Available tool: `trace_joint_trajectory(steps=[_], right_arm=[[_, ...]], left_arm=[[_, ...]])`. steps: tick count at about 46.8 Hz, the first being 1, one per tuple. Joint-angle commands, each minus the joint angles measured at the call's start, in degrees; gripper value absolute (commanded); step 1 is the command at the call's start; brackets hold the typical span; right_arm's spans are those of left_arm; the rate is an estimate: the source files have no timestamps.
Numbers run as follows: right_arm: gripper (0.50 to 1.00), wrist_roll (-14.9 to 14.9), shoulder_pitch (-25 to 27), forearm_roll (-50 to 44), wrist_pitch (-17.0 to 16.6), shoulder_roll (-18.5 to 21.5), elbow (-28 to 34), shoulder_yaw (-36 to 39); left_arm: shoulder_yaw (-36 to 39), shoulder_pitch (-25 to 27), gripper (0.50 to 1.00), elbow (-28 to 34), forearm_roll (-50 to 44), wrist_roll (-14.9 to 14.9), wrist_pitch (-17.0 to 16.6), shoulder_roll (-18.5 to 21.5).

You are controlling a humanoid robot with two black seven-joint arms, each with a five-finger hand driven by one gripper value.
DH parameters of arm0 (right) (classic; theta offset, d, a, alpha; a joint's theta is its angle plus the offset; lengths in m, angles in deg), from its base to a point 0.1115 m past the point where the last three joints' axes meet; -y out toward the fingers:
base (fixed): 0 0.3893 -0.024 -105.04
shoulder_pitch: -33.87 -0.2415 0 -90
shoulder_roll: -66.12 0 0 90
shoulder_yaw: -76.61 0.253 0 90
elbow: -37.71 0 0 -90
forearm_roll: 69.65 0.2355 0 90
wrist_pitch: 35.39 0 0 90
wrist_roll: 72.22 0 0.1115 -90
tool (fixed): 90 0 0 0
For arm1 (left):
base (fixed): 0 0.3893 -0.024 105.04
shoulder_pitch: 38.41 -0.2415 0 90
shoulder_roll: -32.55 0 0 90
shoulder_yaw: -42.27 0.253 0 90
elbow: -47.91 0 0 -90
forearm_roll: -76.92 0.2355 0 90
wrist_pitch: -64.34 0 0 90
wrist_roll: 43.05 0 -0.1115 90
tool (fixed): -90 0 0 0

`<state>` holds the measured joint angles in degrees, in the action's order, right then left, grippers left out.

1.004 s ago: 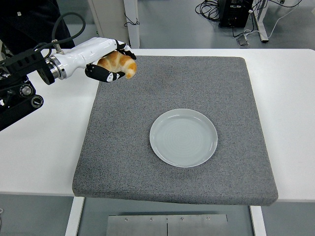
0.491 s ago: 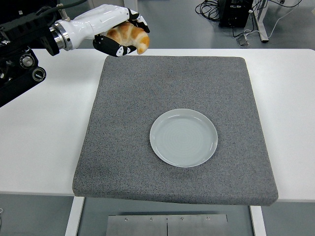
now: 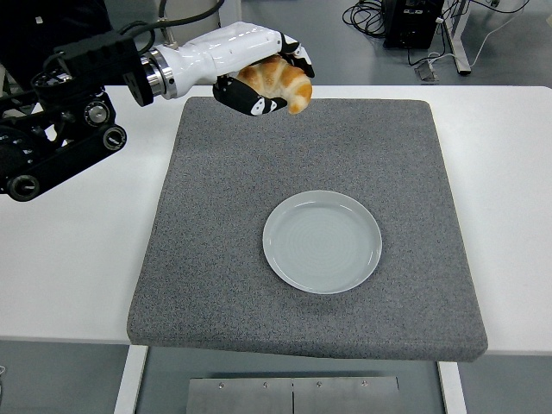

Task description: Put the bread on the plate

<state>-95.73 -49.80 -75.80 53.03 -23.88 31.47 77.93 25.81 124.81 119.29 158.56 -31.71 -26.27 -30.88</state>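
With left hand clamped round bread, carry level over plate centre, lower gently, then release.

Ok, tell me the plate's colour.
The plate is pale grey-blue, plain; seen in the head view.

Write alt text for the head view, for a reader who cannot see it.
The robot's left hand holds a golden croissant in the air above the far edge of a grey mat. An empty pale plate sits on the mat, nearer and to the right.
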Motion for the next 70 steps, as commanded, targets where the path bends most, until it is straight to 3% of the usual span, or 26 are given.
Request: trace_joint_trajectory(steps=[1, 18, 40, 59, 70], right_arm=[[1.0, 0.0, 0.0, 0.0, 0.0, 0.0, 0.0, 0.0], [1.0, 0.0, 0.0, 0.0, 0.0, 0.0, 0.0, 0.0], [1.0, 0.0, 0.0, 0.0, 0.0, 0.0, 0.0, 0.0], [1.0, 0.0, 0.0, 0.0, 0.0, 0.0, 0.0, 0.0], [1.0, 0.0, 0.0, 0.0, 0.0, 0.0, 0.0, 0.0]], left_arm=[[0.6, 0.5, 0.575, 0.0, 0.1, 0.0, 0.0, -1.8], [5.3, 4.6, 0.575, 0.0, 0.7, -0.1, 0.0, -8.4], [7.8, 1.0, 0.575, -0.6, 5.4, -0.2, -0.7, -12.4], [9.1, -4.8, 0.575, -1.1, 9.9, 0.1, -4.8, -12.3], [14.6, -6.0, 0.575, -2.9, 9.8, 0.1, -10.4, -12.4]])
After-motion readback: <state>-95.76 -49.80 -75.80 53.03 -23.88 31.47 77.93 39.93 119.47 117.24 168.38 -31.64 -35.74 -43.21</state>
